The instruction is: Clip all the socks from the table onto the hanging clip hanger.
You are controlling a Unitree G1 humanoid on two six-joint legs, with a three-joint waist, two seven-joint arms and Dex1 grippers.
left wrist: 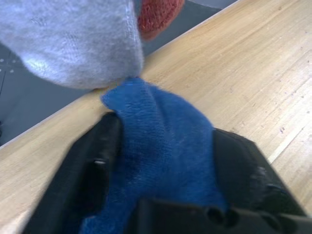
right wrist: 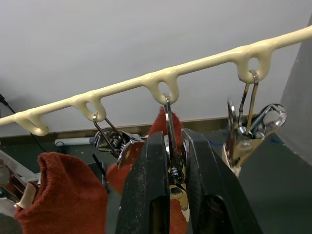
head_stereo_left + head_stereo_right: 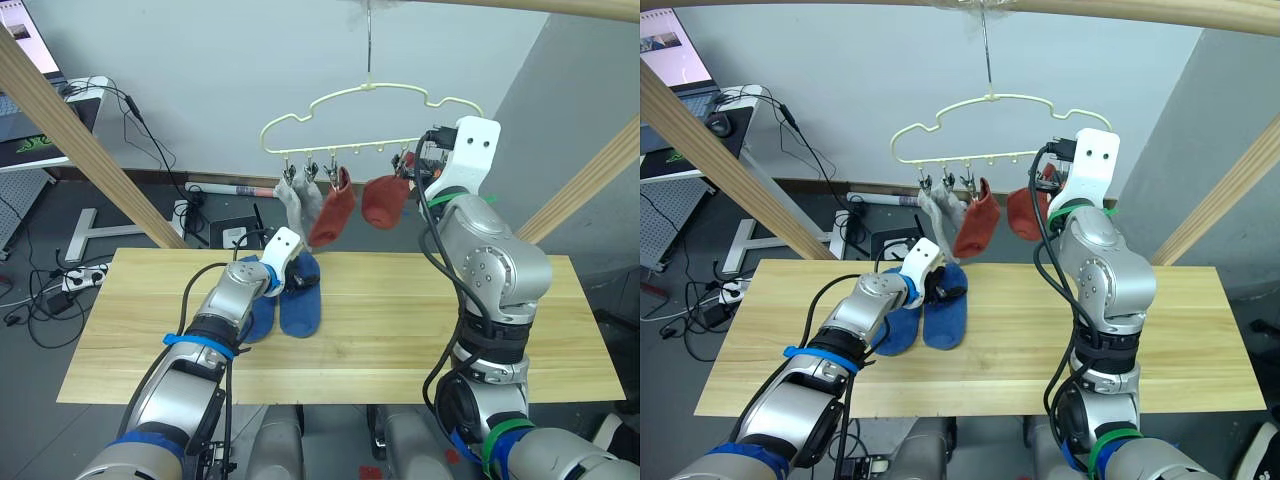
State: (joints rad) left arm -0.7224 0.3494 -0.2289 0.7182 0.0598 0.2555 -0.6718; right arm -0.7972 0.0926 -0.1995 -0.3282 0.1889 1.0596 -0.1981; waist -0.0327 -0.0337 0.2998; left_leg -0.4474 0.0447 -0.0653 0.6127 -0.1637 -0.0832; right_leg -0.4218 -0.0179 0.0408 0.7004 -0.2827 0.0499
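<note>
**A:** Blue fabric sits right between the jaws of the left gripper [image 1: 161,195]. It's one blue sock [image 3: 945,312], bunched up but not yet pinched, with its far end lying on the table [image 3: 420,330] beyond the fingertips. The second blue sock [image 3: 895,330] lies just beside that gripper, touching the first.

**B:** And the right gripper [image 2: 171,161]?

**A:** Raised at the clip hanger [image 3: 370,115]. Its jaws are squeezed around one silver clip [image 2: 170,146] that hangs from a loop of the lower bar, straight above the fingertips. A brick red sock [image 3: 385,200] hangs close behind that clip; another red sock [image 3: 333,215] and the grey socks [image 3: 298,200] dangle further along the bar, away from the jaws.

**B:** So four are hung and two blue ones remain?

**A:** That's my reading; I count the grey as a pair, though they overlap.

**B:** What could go wrong now?

**A:** Several things, I'd judge. Pressing the clip may well open it, and if it is the one holding the red sock, that sock would drop. The hanger swings freely on its hook, so a sideways pull from the right jaws could tilt the bar and swing the empty clip [image 2: 246,131] beside them away from the lift.

**B:** And on the left side?

**A:** The blue sock isn't held yet; the jaws are still closing around it. Lifted quickly, it could slip out, or drag its neighbour off the near edge, since the two are touching.
</note>
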